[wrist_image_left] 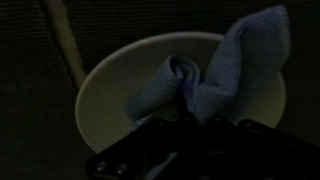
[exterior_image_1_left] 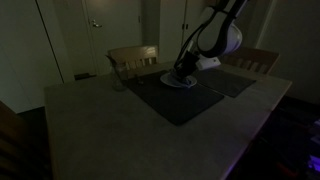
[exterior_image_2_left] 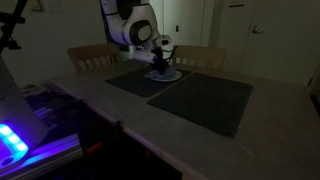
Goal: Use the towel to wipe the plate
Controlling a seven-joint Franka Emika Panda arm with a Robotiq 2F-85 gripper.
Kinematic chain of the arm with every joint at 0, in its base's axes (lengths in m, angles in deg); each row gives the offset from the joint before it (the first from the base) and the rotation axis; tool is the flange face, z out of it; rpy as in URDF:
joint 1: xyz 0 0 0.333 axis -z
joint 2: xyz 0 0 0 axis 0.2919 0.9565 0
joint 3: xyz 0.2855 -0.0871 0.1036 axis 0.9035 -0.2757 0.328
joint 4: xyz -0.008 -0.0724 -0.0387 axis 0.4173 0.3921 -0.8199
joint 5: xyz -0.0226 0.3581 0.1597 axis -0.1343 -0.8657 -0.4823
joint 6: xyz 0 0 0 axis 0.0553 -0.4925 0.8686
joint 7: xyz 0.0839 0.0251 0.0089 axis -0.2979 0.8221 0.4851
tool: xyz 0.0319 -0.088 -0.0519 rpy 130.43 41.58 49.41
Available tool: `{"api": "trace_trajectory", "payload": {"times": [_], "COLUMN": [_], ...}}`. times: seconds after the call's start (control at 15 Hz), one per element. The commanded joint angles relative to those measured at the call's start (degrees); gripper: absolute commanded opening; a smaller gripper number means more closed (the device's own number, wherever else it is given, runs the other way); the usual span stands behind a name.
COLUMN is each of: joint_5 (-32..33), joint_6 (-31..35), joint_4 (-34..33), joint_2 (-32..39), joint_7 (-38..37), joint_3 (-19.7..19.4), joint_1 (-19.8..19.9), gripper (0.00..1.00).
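Blue towel [wrist_image_left: 225,70] in the hand [wrist_image_left: 185,125] rests on the plate [wrist_image_left: 115,90], rim partly covered.

Found no legible text, label, brand, number or sign in any view. Made out no print on the towel [wrist_image_left: 215,75] or the plate [wrist_image_left: 108,100], with everything too dim and blurred for lettering.
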Motion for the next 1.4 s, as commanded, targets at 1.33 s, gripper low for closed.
{"api": "trace_trajectory", "payload": {"times": [1.33], "joint_5": [0.2], "joint_6": [-5.19], "joint_4": [0.22], "joint_2": [-1.23], "joint_7": [-4.67], "joint_3": [3.81], "joint_1": [-18.81], "gripper": [0.02]}}
